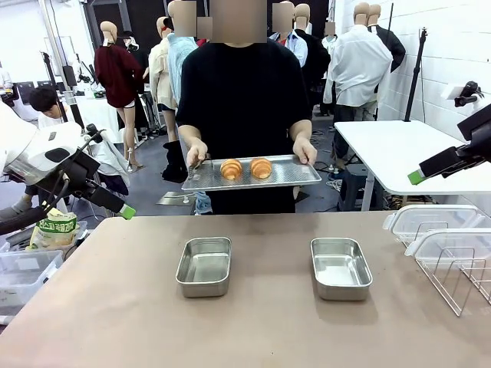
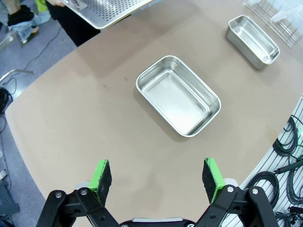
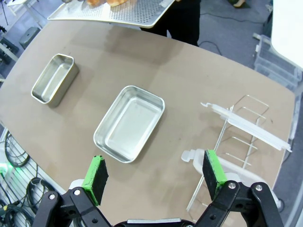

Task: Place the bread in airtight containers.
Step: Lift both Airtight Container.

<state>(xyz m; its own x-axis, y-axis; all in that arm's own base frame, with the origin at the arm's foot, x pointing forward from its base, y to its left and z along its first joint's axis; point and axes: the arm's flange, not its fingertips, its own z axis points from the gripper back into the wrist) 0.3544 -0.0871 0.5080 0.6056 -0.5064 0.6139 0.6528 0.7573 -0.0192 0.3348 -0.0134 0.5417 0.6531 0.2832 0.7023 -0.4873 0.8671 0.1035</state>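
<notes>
A person stands at the far side of the surface (image 1: 115, 307) and holds a tray (image 1: 295, 173) above its far edge, one hand (image 1: 196, 153) at one short end and the other hand (image 1: 305, 150) at the opposite end. On the tray lie a roll (image 1: 231, 169) and a second roll (image 1: 261, 168), side by side near the middle. I think the tray is kept level so that the bread does not slide, and that it is held out toward the arms so that they can reach it.

The left tub (image 1: 205, 268) and the right tub (image 1: 341, 270) stand well apart on the surface, both empty and without cover. The clear lids (image 1: 433, 221) rest at the robot's right, by a wire rack (image 1: 460, 280), probably so that the mouths of the tubs are free for loading. Each tub lies on the side of one arm, which suggests one tub for each arm.

The left end effector (image 2: 157, 174) hangs above the surface near the left tub, its jaws wide apart and holding nothing. The right end effector (image 3: 155, 172) hangs near the right tub in the same way, wide apart and empty. No bread is in a tub yet, so the first pick from the tray seems to be the next step.
</notes>
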